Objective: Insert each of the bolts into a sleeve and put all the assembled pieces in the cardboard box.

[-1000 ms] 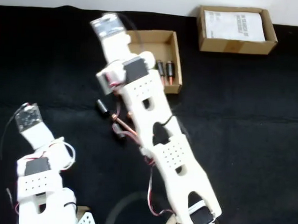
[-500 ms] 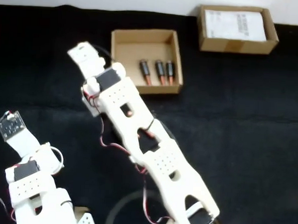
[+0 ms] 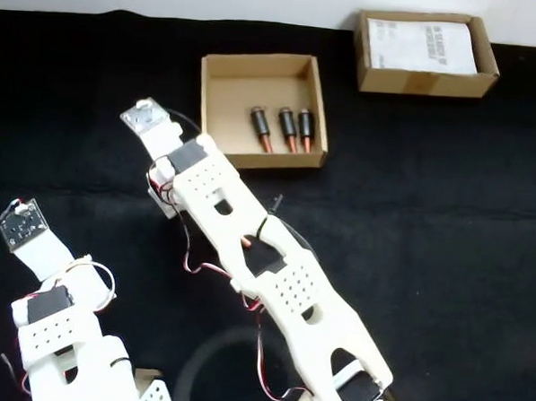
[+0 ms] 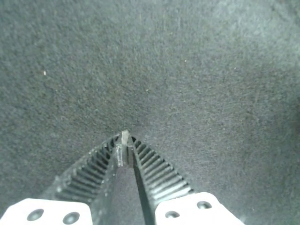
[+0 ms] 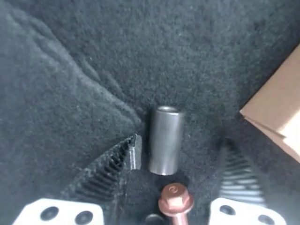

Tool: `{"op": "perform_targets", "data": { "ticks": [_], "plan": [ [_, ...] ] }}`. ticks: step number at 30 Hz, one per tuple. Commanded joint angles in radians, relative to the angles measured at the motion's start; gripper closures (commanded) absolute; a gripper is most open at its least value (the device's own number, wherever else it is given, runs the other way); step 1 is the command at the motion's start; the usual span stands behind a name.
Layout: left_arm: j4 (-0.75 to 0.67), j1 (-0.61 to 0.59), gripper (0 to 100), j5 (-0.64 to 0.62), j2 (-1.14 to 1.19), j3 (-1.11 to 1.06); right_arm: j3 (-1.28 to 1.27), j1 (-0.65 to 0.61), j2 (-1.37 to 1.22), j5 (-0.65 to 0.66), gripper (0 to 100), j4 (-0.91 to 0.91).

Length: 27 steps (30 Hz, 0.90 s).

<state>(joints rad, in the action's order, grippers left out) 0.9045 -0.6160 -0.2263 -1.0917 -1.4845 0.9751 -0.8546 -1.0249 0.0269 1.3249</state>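
A dark metal sleeve [image 5: 165, 140] lies on the black cloth between the fingers of my open right gripper [image 5: 183, 151]. A copper bolt [image 5: 174, 201] lies just behind it, head up, nearer the wrist. The right arm [image 3: 248, 244] stretches across the table toward the left of the open cardboard box [image 3: 222, 90]. That box holds three assembled pieces [image 3: 288, 130] side by side. A corner of the box [image 5: 276, 112] rises close beside the gripper. My left gripper [image 4: 124, 140] is shut with nothing in it, over bare cloth; the left arm [image 3: 51, 306] stays at the near left.
A second cardboard box [image 3: 424, 81] with a printed sheet in it stands at the back right. Loose red and white wires [image 3: 197, 264] hang from the right arm. The black cloth [image 3: 446, 228] covers the table, with open room on the right side.
The right arm swung left off the cardboard box, uncovering the leftmost piece, and now hangs over the loose sleeve and bolt. The left arm drew back a little to the left.
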Motion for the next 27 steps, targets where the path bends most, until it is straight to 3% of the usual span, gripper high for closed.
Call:
{"op": "perform_targets", "data": {
  "ticks": [1, 9, 12, 14, 27],
  "plan": [
    [0.006, -0.001, 99, 0.003, -0.012, 0.024, -0.01, -0.008, 0.07, 0.009, 82.7, -0.022],
    [0.006, -0.001, 99, 0.003, -0.012, 0.024, -0.033, -0.01, -0.042, 0.011, 84.0, -0.047],
    [0.006, -0.001, 99, 0.003, -0.012, 0.024, -0.031, -0.01, -0.041, 0.011, 97.9, -0.045],
    [0.005, -0.001, 99, 0.003, -0.012, 0.024, -0.004, -0.008, -0.042, 0.011, 97.8, -0.035],
    [0.006, 0.002, 99, 0.0, -0.012, 0.024, 0.527, -0.001, -0.045, 0.009, 99.1, 0.328]
  ]
}}
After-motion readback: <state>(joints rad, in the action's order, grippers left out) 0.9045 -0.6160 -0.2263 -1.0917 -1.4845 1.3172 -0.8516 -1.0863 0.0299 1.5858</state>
